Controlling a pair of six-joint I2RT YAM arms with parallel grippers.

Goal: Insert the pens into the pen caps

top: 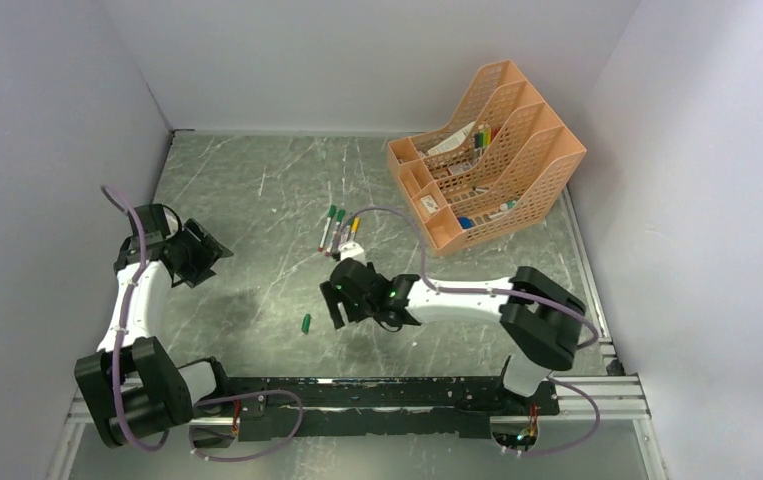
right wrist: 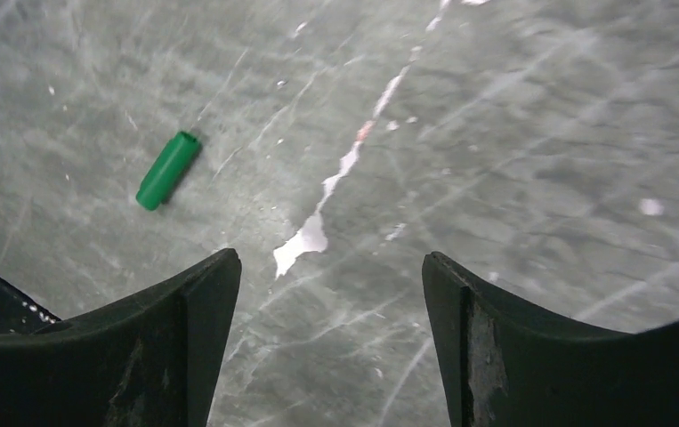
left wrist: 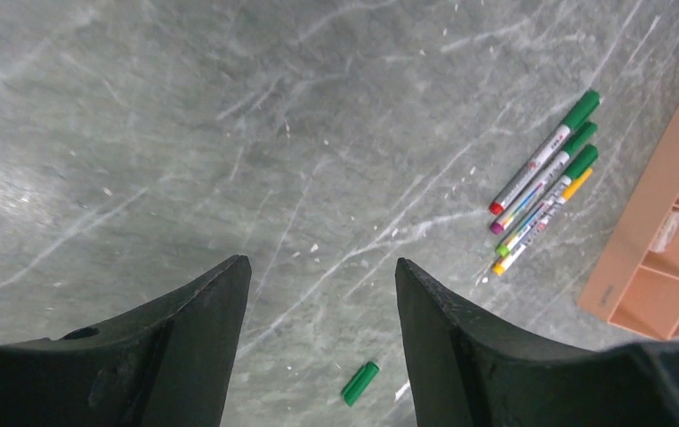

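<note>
One cap [right wrist: 168, 169] lies at ten o'clock of right claw [right wrist: 328, 258], spread empty, probably to grab it; left claw [left wrist: 322, 261] apart too.

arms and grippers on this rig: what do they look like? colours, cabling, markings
The left arm and right arm have white links between bulky black joint housings. A lilac cable loops along each. The left gripper and right gripper are matte black, each with two broad fingers tapering to blunt tips. No markings readable.
</note>
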